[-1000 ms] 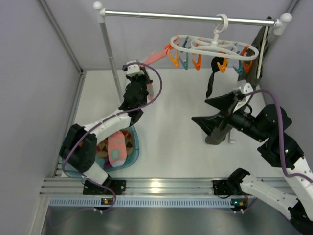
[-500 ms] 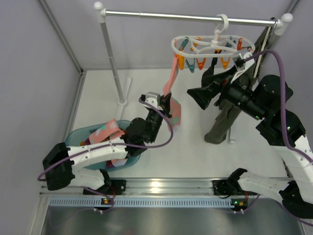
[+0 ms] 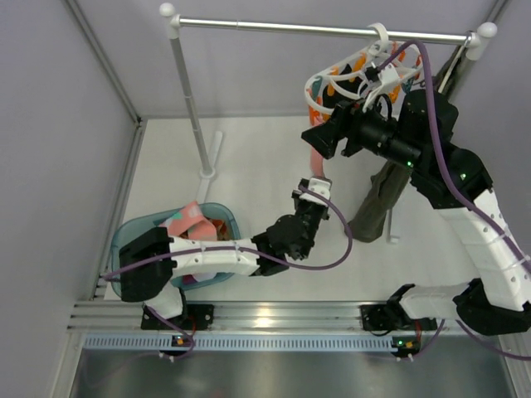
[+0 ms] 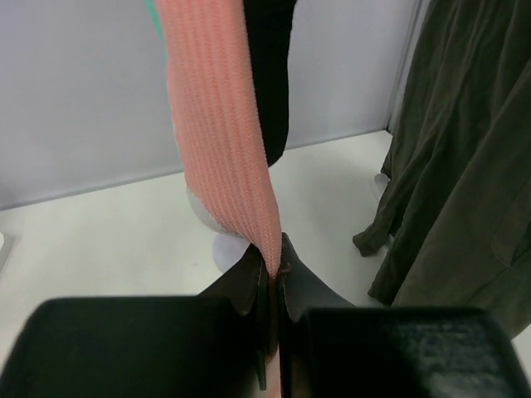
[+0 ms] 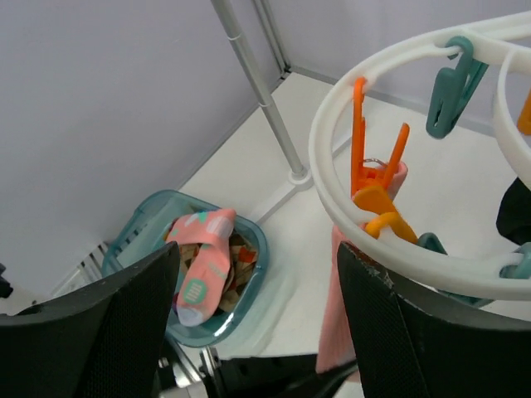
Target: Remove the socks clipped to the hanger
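left fingers [image 4: 302,287] pressed together, pinching middle of pink sock [image 4: 220,124]; ribbed knit, stretched into straight narrow strip. right fingers [image 5: 108,332] spread wide, matte black, grainy pads, flanking hanger [image 5: 332,178] rim, nothing clamped. hanger: white plastic oval loops, tilted, hooked on metal rail [image 3: 315,30]. pink sock top at orange clip [image 5: 365,166]. black sock [image 4: 270,75] behind it. olive garment [image 4: 465,166], soft folds, beside. translucent teal basket [image 5: 141,240] on white bench [image 4: 99,240] holds patterned sock [image 5: 203,257].

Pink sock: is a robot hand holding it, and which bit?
The left gripper pinches the middle of the pink sock. Its top hangs from an orange clip on the hanger. The right gripper holds nothing.
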You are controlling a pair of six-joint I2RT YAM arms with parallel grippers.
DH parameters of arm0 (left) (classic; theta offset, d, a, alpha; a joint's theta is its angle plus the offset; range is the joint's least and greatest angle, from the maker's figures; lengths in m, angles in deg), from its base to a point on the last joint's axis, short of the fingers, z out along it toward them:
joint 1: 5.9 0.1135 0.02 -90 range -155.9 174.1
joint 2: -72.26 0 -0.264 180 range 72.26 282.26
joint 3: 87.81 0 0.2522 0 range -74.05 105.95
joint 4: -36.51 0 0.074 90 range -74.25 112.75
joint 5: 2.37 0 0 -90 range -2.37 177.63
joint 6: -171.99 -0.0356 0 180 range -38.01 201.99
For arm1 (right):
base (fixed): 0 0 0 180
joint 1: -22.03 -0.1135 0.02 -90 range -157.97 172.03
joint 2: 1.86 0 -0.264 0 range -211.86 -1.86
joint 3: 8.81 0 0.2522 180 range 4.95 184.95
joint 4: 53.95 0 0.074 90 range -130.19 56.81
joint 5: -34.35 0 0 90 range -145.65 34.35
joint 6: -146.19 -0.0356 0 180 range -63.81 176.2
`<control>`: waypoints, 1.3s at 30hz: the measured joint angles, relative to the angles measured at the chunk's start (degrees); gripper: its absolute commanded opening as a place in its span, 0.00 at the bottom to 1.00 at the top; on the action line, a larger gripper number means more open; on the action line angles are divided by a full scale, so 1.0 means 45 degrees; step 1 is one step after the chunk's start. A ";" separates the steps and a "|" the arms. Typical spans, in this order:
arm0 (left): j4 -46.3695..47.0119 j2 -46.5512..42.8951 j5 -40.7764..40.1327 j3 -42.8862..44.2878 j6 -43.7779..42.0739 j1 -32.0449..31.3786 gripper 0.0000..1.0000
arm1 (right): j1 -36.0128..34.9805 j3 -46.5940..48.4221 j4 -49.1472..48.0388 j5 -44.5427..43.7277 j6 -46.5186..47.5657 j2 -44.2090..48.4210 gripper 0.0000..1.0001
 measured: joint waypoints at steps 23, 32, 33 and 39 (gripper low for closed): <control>0.0262 0.1855 -0.0559 0.1685 -0.0991 -0.0850 0.00 | -0.2268 0.1409 0.1700 -0.7218 0.0865 -0.1307 0.65; 0.0345 0.1705 -0.0539 0.1394 -0.0889 -0.0860 0.00 | -0.2127 0.1365 0.1443 -0.7888 0.1073 -0.2322 0.65; 0.0350 0.1666 -0.0529 0.1336 -0.0874 -0.0860 0.00 | -0.2098 0.1331 0.1379 -0.7966 0.1083 -0.2395 0.65; 0.0355 0.1316 -0.0510 0.1054 -0.0704 -0.0855 0.00 | -0.1962 0.0845 0.0801 -0.8854 0.1161 -0.2429 0.66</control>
